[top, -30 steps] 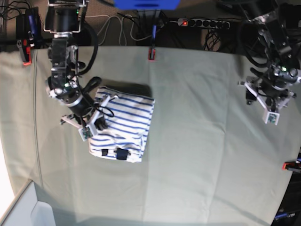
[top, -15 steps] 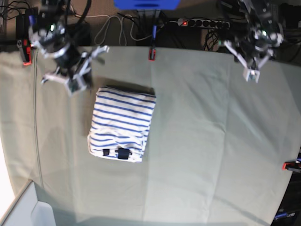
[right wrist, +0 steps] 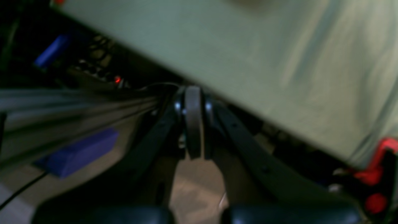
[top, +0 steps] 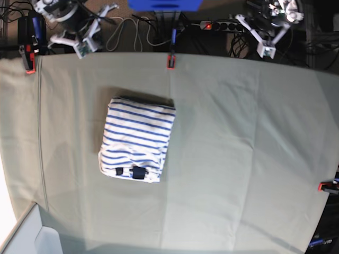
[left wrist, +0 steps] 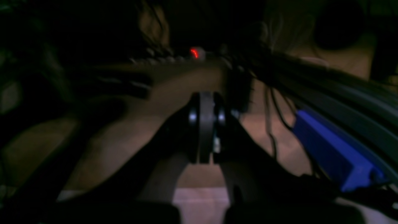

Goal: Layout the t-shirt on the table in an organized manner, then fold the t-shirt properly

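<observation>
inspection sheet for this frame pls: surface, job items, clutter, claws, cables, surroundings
Surface: table under creased grey-green cloth; red clamps at the edges.
Job's things: shirt folded into a compact rectangle, lying flat left of centre, dark blue tabs at its near edge; nothing touches it.
Clutter: nothing seen on the cloth besides the shirt.
Claws: left claw shut and empty, pulled back past the far edge; right claw shut and empty, also off the table at the far edge.
Cables: white and black leads and a power strip with a red light behind the far edge, off the cloth.
Surroundings: blue block at the far edge; pale bin corner near left.
</observation>
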{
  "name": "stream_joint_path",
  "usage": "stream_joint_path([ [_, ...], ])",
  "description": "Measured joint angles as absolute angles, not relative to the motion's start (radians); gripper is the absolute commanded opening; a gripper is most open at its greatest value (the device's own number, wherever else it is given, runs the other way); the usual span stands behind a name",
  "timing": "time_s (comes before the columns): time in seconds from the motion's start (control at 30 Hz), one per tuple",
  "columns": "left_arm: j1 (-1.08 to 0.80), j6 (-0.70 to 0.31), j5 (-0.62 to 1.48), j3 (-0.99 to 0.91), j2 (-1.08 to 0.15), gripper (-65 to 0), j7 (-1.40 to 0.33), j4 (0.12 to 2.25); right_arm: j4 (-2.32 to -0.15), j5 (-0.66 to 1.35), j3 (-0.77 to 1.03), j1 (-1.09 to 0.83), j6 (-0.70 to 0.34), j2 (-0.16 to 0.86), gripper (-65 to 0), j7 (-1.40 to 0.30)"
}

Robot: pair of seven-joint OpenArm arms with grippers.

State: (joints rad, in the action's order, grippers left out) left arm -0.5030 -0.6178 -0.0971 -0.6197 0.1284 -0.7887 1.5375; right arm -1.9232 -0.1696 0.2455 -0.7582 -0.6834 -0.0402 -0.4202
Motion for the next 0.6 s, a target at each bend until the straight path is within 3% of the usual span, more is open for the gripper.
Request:
stream_joint_path([
  [0.23, -0.413, -0.603, -0.115, -0.621, 0.056, -65.0, -0.421, 1.047, -1.601, -0.171, 0.239, -0.708, -0.684, 0.009, -65.0, -0.427],
  [0.47, -0.141, -0.595, -0.231, -0.627, -0.083, -65.0, -0.094, 0.314, -1.161, -0.171, 0.246, -0.561, -0.681, 0.047, -65.0, -0.206],
  [0.53, -0.089, -0.554, -0.234, -0.624, -0.109, -65.0, -0.012, 0.174, -1.005, -0.167, 0.242, -0.538, -0.681, 0.058, -65.0, -0.115],
  [0.6, -0.068, -0.44, -0.239, -0.622, -0.116, -65.0, 0.053, 0.115, -0.865, -0.175, 0.241, -0.501, -0.676, 0.06, -65.0, -0.03],
])
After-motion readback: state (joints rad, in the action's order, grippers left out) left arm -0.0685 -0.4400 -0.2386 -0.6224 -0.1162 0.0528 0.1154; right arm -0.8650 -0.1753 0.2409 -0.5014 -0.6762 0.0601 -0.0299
